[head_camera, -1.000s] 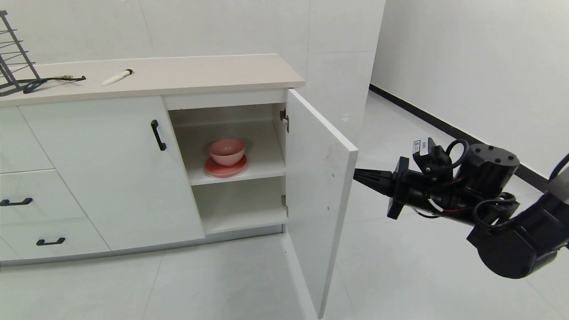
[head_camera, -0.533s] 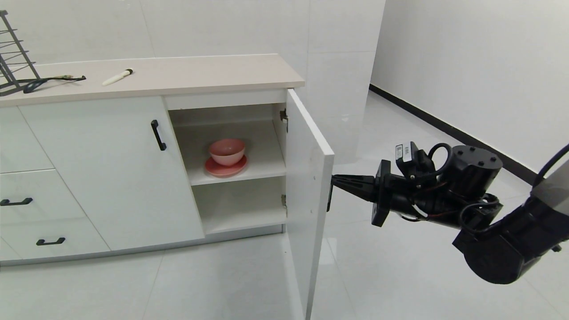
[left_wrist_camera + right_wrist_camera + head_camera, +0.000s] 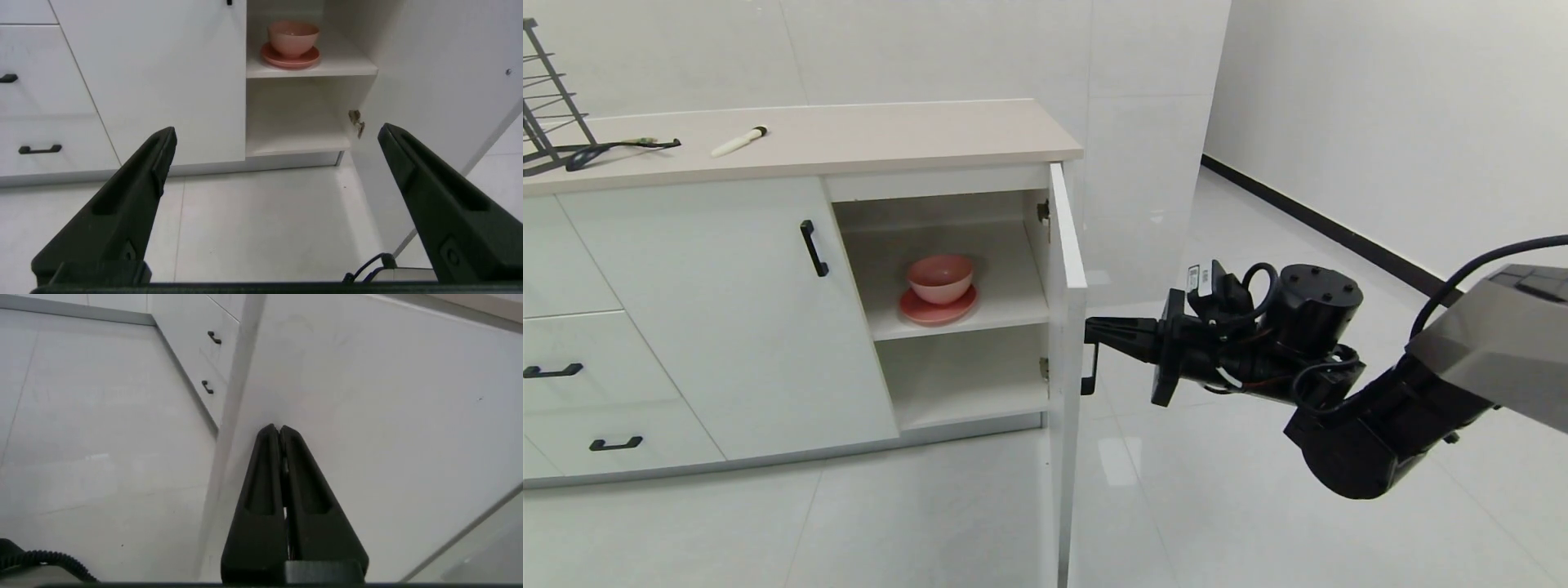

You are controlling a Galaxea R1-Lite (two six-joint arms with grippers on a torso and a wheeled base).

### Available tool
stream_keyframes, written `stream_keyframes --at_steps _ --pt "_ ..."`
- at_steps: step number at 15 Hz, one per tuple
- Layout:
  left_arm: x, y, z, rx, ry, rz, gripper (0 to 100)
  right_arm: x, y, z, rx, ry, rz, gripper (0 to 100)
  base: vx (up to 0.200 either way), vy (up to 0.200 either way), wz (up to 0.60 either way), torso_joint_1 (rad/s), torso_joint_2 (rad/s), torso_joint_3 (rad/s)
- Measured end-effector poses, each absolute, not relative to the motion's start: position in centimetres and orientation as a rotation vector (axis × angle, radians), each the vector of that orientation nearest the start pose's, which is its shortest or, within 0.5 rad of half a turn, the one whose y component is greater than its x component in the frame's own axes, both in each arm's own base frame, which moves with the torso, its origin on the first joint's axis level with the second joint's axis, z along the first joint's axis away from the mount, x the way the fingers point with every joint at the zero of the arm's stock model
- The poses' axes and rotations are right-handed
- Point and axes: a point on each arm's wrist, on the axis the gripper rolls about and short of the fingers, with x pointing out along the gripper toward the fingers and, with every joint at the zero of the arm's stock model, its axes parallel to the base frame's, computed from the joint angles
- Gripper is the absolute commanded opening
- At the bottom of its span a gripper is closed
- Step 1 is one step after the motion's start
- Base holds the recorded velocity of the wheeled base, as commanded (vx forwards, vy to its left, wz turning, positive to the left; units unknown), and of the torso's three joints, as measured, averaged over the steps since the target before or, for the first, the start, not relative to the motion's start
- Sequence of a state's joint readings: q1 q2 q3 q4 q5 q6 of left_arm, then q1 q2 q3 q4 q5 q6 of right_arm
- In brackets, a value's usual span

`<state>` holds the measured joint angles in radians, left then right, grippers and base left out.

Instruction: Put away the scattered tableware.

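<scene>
Against white tiled walls, on a glossy pale floor (image 3: 931,523), a white cabinet (image 3: 727,310) under a beige countertop (image 3: 890,135), with a wire rack (image 3: 560,82) and a white-handled utensil (image 3: 737,143) on top. Right gripper (image 3: 1092,329): fingers together, gripping nothing, tips against the outer face of the open door (image 3: 1066,269), just above its black handle (image 3: 1086,371). Left gripper (image 3: 276,135): fingers wide apart, empty, facing the cabinet. On the upper shelf (image 3: 1005,302), pink bowl (image 3: 940,276) on pink plate (image 3: 937,312). Rack cut off at the edge; dark item beside it hard to make out
</scene>
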<state>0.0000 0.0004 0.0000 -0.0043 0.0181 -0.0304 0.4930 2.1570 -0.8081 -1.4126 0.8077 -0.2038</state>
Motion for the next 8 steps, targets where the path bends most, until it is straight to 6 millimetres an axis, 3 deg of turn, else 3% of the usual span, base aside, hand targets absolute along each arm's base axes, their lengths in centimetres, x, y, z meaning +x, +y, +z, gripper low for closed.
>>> stream_keyframes --at_steps 3,8 --pt "-2.3 0.0 7.6 -0.03 -0.004 0.018 100 33.0 20.0 9.7 -0.185 -0.21 1.295 0 0.0 0.0 0.0 0.0 0.0 0.0" --pt "-2.3 0.0 7.6 -0.032 -0.004 0.018 100 33.3 22.9 10.5 -0.184 -0.285 1.327 0 0.0 0.0 0.0 0.0 0.0 0.0"
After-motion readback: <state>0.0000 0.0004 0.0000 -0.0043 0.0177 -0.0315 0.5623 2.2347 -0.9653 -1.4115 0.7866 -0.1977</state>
